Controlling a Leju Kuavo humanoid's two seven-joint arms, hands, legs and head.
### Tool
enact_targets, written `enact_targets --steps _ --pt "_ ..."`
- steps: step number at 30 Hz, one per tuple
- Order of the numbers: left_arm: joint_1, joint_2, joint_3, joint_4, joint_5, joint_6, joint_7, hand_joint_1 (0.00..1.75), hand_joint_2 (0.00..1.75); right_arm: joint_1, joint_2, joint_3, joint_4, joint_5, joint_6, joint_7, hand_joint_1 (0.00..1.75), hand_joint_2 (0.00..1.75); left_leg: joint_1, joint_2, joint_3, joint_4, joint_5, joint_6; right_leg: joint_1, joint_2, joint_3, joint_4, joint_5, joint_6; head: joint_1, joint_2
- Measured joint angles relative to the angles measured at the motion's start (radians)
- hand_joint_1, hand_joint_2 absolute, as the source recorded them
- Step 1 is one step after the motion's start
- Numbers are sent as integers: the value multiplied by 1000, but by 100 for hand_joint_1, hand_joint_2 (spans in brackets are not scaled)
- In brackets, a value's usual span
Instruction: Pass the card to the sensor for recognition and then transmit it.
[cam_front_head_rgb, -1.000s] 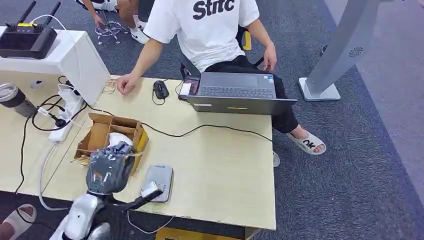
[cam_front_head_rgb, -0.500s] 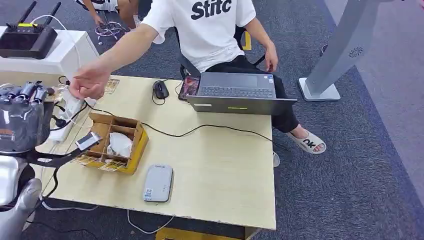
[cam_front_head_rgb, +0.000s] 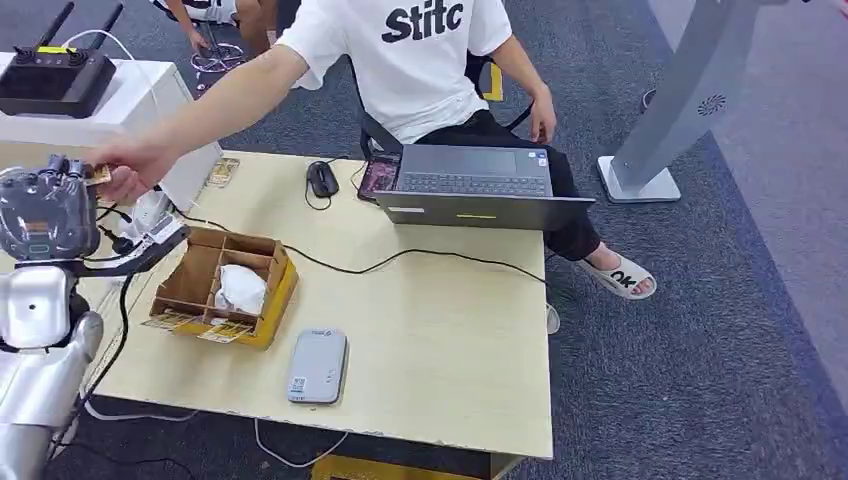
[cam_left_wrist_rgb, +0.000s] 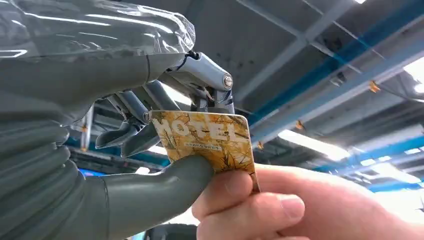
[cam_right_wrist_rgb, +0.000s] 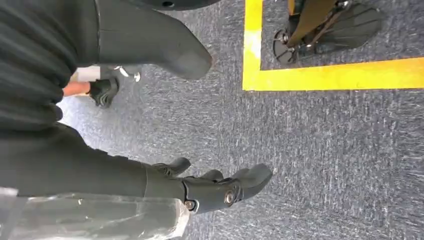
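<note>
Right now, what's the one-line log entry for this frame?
phase: handover | left hand: pinches card | person's hand: also grips card | right hand: hanging, empty | sensor: on table

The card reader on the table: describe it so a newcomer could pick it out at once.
Start at the wooden table with the laptop at its far edge. Near the robot's edge, beside the cardboard box, lies the card reader: a flat grey slab with rounded corners, the only grey thing lying flat there.

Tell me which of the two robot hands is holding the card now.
The left hand holds the card, raised over the table while a person's hand grips the same card. The right hand hangs over the floor with nothing in its fingers.
</note>
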Motion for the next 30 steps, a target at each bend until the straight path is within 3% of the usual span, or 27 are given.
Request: enact_targets --steps 1,2,9,19,22,24,25,26,27,28,30 --pt "-7 -4 -8 11 0 -2 4 175 175 0 0 0 0 1 -1 1 0 175 0 0 0 0 0 0 0 0 0 0 0 0 0 0" --pt "-13 -10 -19 21 0 -6 9 0 175 0 0 -1 0 3 -2 1 0 175 0 0 0 0 0 0 0 0 0 0 0 0 0 0" --pt "-45 -58 -50 45 6 -11 28 0 175 -1 0 -1 0 8 -1 -20 0 175 0 1 0 0 0 0 0 2 -1 0 1 -1 0 0" --pt "-45 -59 -50 45 7 -10 27 0 175 -1 0 -1 0 8 -1 -21 0 175 0 1 0 0 0 0 0 2 -1 0 1 -1 0 0" --pt "-48 -67 -50 45 13 -5 20 0 175 -1 0 -1 0 9 -1 -25 0 175 0 1 0 0 0 0 0 2 -1 0 1 -1 -1 0" --pt "-39 -92 -50 16 76 2 -20 0 175 -1 1 -1 0 19 -3 -33 0 175 0 1 -1 0 0 0 0 2 -1 0 1 -1 0 0" --pt "0 -116 -50 -82 177 -13 -71 0 175 0 2 -2 0 23 -7 -32 0 175 0 1 -1 0 0 0 0 2 -1 0 1 -1 0 0" --pt "89 -134 -50 -240 266 -74 -110 0 175 0 5 -12 0 19 -10 -32 0 175 0 2 -1 0 -1 1 0 2 -1 0 0 -1 0 0" --pt "250 -141 -69 -460 322 -125 -143 0 175 3 13 -28 0 8 -24 -21 0 175 0 3 -1 0 -3 1 0 3 -1 0 0 0 0 0" --pt "392 -138 -86 -608 324 -129 -146 0 175 7 18 -44 0 6 -26 -13 0 175 0 3 -1 0 -3 0 0 3 -2 0 -1 0 0 0" --pt "467 -131 -90 -680 348 -155 -146 0 175 8 20 -50 0 0 -26 -13 0 175 0 3 -1 -1 -3 0 0 3 -2 0 -1 0 0 0"
